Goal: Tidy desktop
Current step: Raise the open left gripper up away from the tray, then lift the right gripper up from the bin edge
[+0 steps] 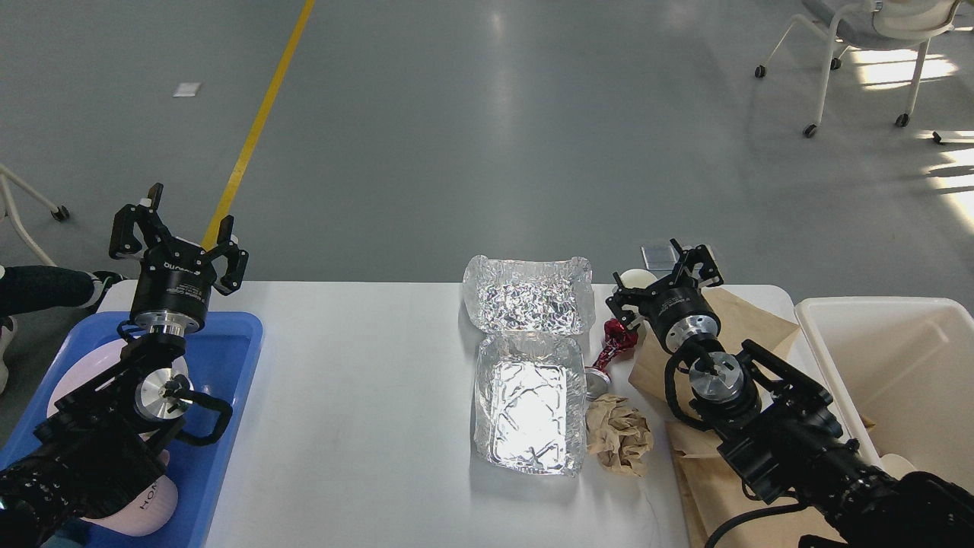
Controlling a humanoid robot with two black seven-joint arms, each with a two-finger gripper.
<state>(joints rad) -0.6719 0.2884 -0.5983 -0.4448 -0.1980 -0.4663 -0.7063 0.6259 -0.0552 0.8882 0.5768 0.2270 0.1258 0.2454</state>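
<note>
The white desktop (358,426) holds an open foil container (529,407) with its crinkled lid (529,301) standing up behind it. Right of the container lie a red foil wrapper (615,342), a small silver piece (597,380) and a crumpled brown paper ball (620,435). A flattened brown paper bag (742,316) lies under my right arm. My right gripper (663,272) is open above the bag's far end, and a small white round thing (638,278) shows just past its fingers. My left gripper (179,232) is open and empty over the far end of the blue tray.
The blue tray (224,396) at the left edge holds a pink plate (91,365) and a pink cup (148,506) lying on its side. A cream bin (898,358) stands at the right. A wheeled chair (860,46) stands on the floor far right.
</note>
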